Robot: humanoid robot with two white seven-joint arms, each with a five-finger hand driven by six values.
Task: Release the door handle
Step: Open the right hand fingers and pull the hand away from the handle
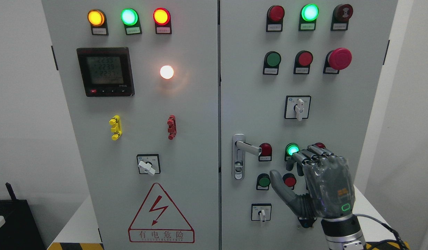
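A silver lever door handle (248, 147) sits on its long plate (238, 157) at the left edge of the right cabinet door (248, 86), the lever pointing right. My right hand (304, 173) hangs in front of the door, right of the handle and apart from it. Its fingers (313, 154) are loosely bent and its thumb (281, 189) sticks out to the left; it holds nothing. The left arm does not show.
Around my hand are a lit green button (292, 150), red buttons (265, 150), a green button (263, 181) and a rotary switch (261, 212). The left door (144, 139) carries a meter (105, 72), lamps and a red warning triangle (161, 215).
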